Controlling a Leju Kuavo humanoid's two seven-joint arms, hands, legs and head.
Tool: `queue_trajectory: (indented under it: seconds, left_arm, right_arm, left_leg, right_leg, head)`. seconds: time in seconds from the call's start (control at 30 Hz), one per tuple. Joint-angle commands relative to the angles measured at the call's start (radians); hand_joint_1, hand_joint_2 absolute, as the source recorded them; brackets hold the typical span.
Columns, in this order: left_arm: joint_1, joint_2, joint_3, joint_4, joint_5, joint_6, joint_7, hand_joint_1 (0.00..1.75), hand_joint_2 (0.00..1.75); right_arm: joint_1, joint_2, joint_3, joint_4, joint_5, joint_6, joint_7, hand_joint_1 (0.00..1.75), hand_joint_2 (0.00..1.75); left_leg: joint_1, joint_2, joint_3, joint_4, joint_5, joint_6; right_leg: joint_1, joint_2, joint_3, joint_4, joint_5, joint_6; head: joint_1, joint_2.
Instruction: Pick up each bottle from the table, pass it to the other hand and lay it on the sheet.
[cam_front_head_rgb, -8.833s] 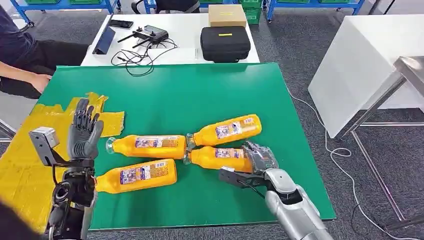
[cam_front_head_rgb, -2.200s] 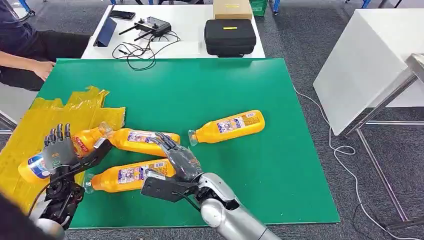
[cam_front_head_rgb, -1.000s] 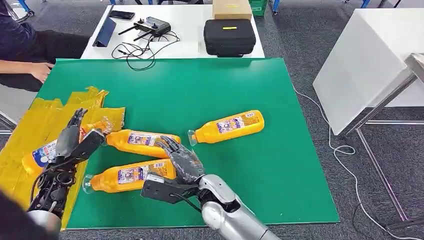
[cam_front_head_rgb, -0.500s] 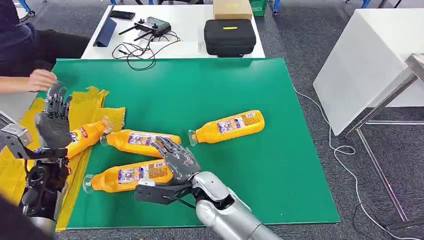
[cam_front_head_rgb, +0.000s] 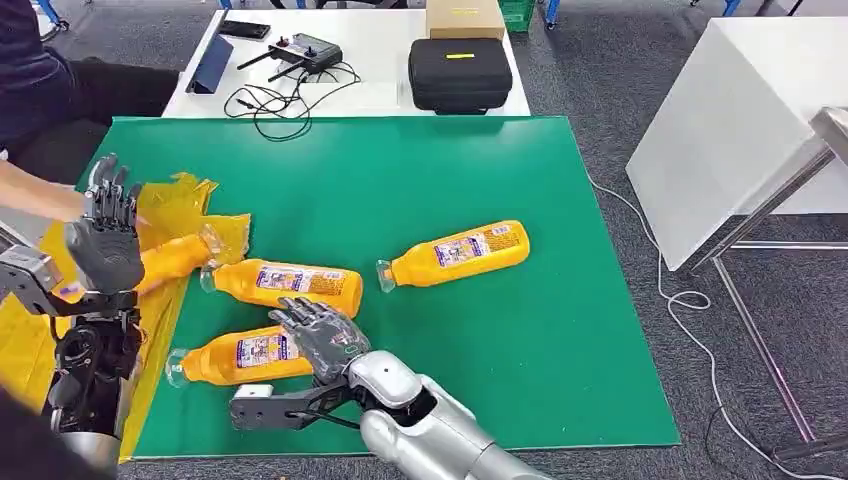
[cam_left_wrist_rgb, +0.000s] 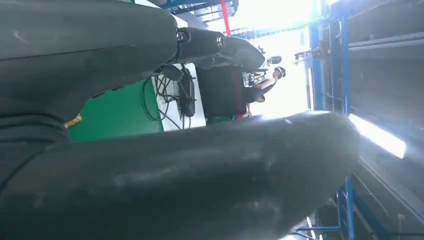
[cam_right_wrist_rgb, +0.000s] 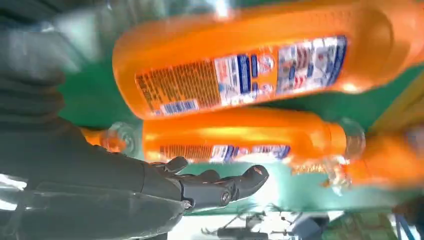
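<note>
Both hands open: left hand (cam_front_head_rgb: 103, 240) raised, right hand (cam_front_head_rgb: 322, 335) low

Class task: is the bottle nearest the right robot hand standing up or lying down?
Lying down. The bottle rests on its side on the green table, beside the right robot hand.

Even, bright light in the head view; both wrist views are blurred, the left one with blown-out glare.

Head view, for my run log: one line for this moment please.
left hand: raised, holds nothing | right hand: over nearest bottle | sheet: one bottle
</note>
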Motion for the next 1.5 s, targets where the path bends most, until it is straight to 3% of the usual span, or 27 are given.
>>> queue_trajectory:
  seconds: [0.03,0.47,0.5,0.53,0.57,0.6,1.5]
  left_arm:
    - [-0.075,-0.021,0.037,0.070,-0.012,-0.003,0.006,0.00,0.00]
    - [-0.080,-0.025,0.052,0.093,0.011,-0.015,0.006,0.00,0.00]
    - [-0.078,-0.024,0.053,0.093,0.014,-0.019,0.006,0.00,0.00]
    - [-0.077,-0.023,0.052,0.092,0.013,-0.017,0.006,0.00,0.00]
    - [-0.076,-0.023,0.054,0.091,0.015,-0.017,0.006,0.00,0.00]
    - [-0.074,-0.023,0.056,0.093,0.018,-0.019,0.006,0.00,0.00]
    - [-0.059,-0.012,0.079,0.114,0.037,-0.035,0.006,0.00,0.00]
  right_arm:
    - [-0.044,-0.004,0.134,0.158,0.022,0.036,0.121,0.00,1.75]
    - [-0.044,-0.040,0.127,0.241,0.049,0.158,0.192,0.00,1.75]
    - [-0.044,-0.041,0.130,0.241,0.054,0.171,0.187,0.07,1.75]
    - [-0.043,-0.041,0.124,0.240,0.049,0.176,0.181,0.87,1.75]
    - [-0.043,-0.041,0.120,0.240,0.046,0.179,0.179,1.41,1.75]
    - [-0.044,-0.040,0.119,0.241,0.045,0.185,0.176,1.71,1.75]
    - [-0.123,-0.017,0.079,0.217,0.008,0.198,0.060,1.75,1.75]
  left_leg:
    - [0.000,-0.003,0.003,-0.001,-0.001,0.000]
    - [0.000,-0.003,0.004,-0.002,0.000,0.000]
    - [0.000,-0.004,0.007,-0.002,-0.001,0.000]
    - [0.000,-0.003,0.006,-0.002,0.000,0.000]
    - [0.000,-0.003,0.005,-0.002,0.000,0.000]
    - [0.000,-0.004,0.007,-0.002,0.000,0.000]
    - [0.000,-0.001,0.008,-0.001,0.000,0.000]
  right_leg:
    - [0.001,-0.004,0.004,-0.001,-0.001,0.000]
    - [0.000,-0.004,0.005,-0.002,-0.001,0.000]
    - [0.001,-0.006,0.008,-0.002,-0.002,0.000]
    - [0.000,-0.005,0.006,-0.002,-0.002,0.000]
    - [0.000,-0.004,0.005,-0.002,-0.001,0.000]
    - [0.001,-0.006,0.008,-0.002,-0.002,0.000]
    - [0.000,-0.002,0.008,-0.001,-0.001,0.000]
  head:
    - [0.000,0.000]
    - [0.000,0.000]
    - [0.000,0.000]
    - [0.000,0.000]
    - [0.000,0.000]
    - [0.000,0.000]
    - [0.000,0.000]
